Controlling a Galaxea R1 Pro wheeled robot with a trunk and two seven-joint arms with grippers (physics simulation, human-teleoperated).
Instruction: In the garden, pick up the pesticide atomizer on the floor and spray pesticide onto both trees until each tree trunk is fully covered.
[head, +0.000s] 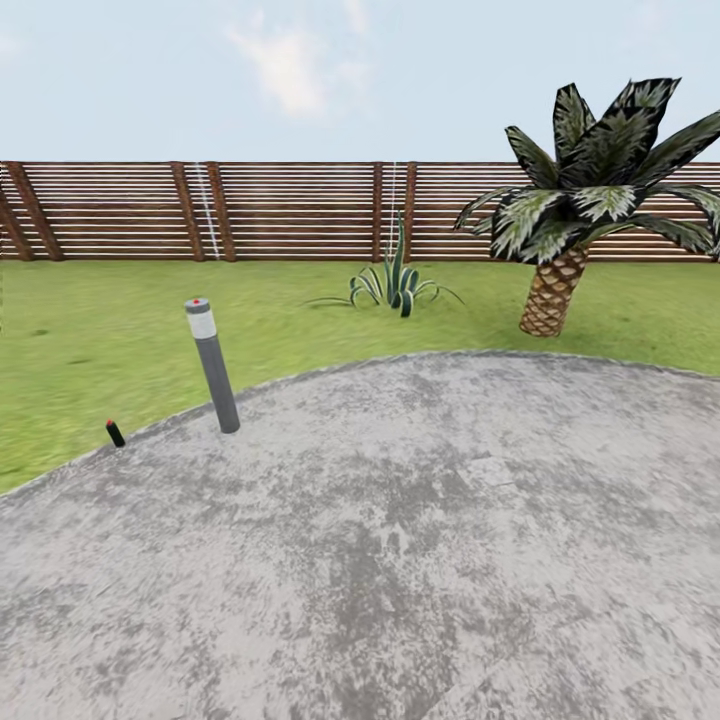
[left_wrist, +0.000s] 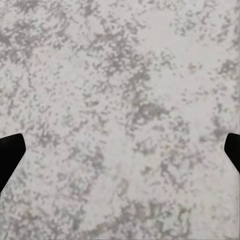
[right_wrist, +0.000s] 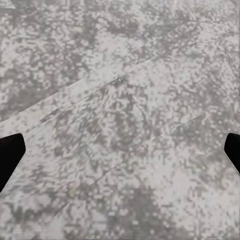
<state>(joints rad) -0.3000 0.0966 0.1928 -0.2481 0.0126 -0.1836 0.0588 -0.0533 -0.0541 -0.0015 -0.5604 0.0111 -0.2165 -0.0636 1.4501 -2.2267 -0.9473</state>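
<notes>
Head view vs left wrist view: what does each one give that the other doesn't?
Head view alone: the lawn, slatted wooden fence, a short palm, a spiky shrub, a grey lamp post and a small dark stake beside it. Left wrist view alone: the left gripper, dark fingertips spread wide, nothing between. Shared: the mottled grey paving.

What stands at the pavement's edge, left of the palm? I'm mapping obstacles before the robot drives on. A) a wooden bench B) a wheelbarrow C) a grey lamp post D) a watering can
C: a grey lamp post with a pale band near its top stands leaning where the pavement meets the lawn, well left of the palm.
</notes>
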